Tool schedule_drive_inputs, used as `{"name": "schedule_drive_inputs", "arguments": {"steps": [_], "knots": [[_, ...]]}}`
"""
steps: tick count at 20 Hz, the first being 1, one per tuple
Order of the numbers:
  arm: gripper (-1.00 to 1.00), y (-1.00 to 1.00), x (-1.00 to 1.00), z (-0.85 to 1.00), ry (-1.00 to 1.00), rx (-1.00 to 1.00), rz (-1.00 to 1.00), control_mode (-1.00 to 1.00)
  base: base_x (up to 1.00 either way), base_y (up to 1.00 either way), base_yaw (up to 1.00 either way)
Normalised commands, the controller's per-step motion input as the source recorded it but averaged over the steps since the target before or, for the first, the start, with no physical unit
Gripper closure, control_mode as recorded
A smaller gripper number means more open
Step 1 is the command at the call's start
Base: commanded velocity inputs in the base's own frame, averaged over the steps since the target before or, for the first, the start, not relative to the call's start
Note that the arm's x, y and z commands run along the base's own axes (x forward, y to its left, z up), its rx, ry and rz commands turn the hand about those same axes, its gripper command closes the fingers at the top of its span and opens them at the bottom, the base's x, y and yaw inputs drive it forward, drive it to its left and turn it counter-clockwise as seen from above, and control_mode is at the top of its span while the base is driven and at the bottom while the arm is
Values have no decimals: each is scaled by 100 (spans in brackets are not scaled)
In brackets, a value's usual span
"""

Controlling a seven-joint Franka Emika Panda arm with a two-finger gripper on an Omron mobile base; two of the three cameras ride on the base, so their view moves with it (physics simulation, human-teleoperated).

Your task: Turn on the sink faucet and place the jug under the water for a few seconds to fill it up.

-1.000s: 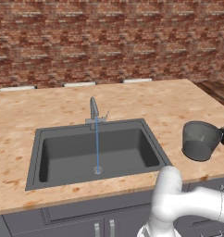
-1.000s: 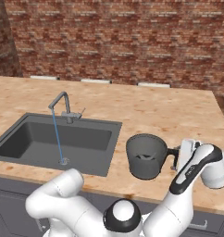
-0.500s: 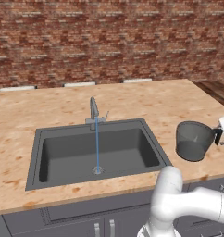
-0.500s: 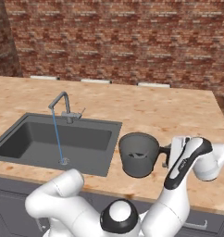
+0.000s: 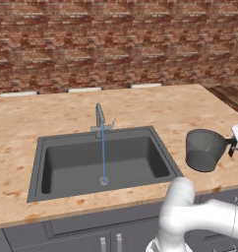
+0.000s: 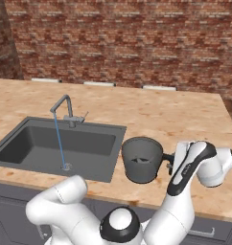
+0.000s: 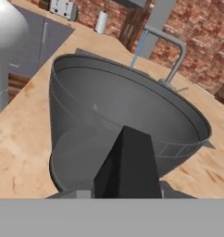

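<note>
Currently the jug (image 6: 142, 160), a dark grey, slightly see-thru tapered cup w/ black handle, stands on the wood-pattern counter (image 5: 52, 115) right of the sink (image 5: 81, 162). My gripper (image 6: 171, 163) is at the handle; can't tell if it's clamped. Hand view shows the jug's smooth inside. Water (image 5: 103, 155) falls thin from the curved metal faucet (image 6: 64, 109).

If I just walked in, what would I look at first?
Probably the thin blue water running from the faucet straight down into the dark sink set in the wooden counter. Next, the grey jug on the counter right of the sink, with the robot's tool at its black handle.
</note>
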Motion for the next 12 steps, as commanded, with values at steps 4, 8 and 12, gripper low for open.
{"name": "schedule_drive_inputs", "arguments": {"steps": [4,8,12], "knots": [[100,14,-12,0,0,0,-8,-100,0,0,0],[100,33,-12,8,0,0,-10,-100,0,0,0],[100,65,-5,68,0,0,-5,-100,0,0,0]]}}
